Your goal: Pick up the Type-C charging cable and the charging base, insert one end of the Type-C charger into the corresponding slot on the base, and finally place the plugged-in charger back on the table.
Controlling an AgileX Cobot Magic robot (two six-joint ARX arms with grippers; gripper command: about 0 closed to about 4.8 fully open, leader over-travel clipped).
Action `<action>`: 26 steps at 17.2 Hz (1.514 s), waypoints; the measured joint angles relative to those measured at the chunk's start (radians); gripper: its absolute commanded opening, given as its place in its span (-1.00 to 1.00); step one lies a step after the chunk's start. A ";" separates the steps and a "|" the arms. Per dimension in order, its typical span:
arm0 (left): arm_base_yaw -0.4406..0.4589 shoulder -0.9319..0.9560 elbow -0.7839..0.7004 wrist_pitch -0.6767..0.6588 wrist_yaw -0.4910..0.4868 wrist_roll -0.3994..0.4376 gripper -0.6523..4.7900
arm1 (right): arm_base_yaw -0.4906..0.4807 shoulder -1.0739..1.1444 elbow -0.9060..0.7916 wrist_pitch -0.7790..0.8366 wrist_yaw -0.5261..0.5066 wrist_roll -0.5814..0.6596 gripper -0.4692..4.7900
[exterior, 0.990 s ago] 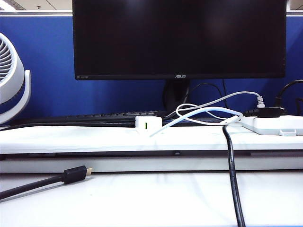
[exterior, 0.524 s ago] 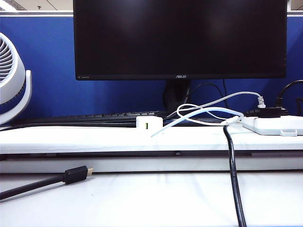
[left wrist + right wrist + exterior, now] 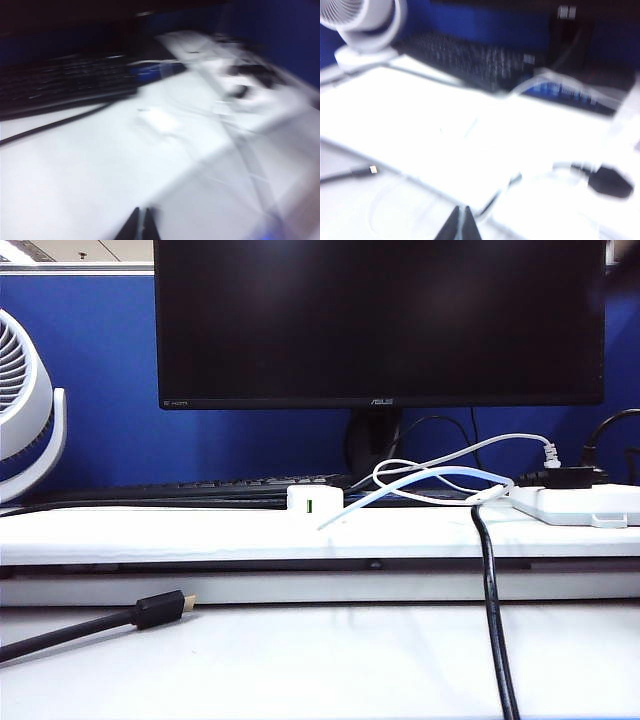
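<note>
The small white boxy plastic charging base (image 3: 314, 501) is seen on the long flat white table (image 3: 150, 535), below the black monitor (image 3: 380, 320), its green-lined port faced forward, presumably for easy access. At its three o'clock, the thin white Type-C charging cable (image 3: 440, 478) is looped loosely, one end trailing down to just beside the base. The left gripper (image 3: 141, 226) and the right gripper (image 3: 460, 225) are closed on nothing, held above the table in blurred wrist views, neither touching anything.
</note>
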 measured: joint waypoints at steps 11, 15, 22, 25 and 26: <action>-0.023 0.200 -0.490 0.678 -0.140 -0.248 -0.78 | 0.000 -0.054 -0.289 0.063 0.113 0.068 -0.85; -0.044 0.203 -0.624 0.871 -0.179 -0.123 -0.78 | 0.000 -0.056 -0.347 0.145 0.120 0.074 -0.85; -0.044 0.203 -0.788 0.931 -0.180 -0.101 -0.78 | 0.000 -0.055 -0.347 0.132 0.135 0.074 -0.82; -0.044 0.203 -0.809 0.945 -0.180 -0.074 -0.78 | 0.000 -0.055 -0.347 0.132 0.135 0.074 -0.82; -0.044 0.203 -0.811 0.946 -0.180 -0.059 -0.78 | 0.000 -0.055 -0.347 0.132 0.135 0.074 -0.82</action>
